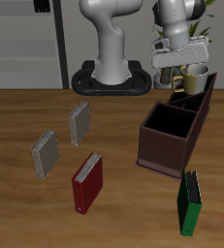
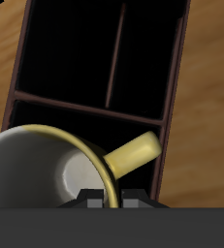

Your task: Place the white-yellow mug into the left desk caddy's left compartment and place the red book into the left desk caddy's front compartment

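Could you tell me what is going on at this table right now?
The Franka arm's gripper holds the white-yellow mug by its rim, jaws shut on it, just above the back end of the left desk caddy. The wrist view shows the mug over the caddy's dark sections, not yet set down. The red book stands on its edge on the table, untouched, nearer the front edge, with two grey books behind it and a green book in front of the caddy.
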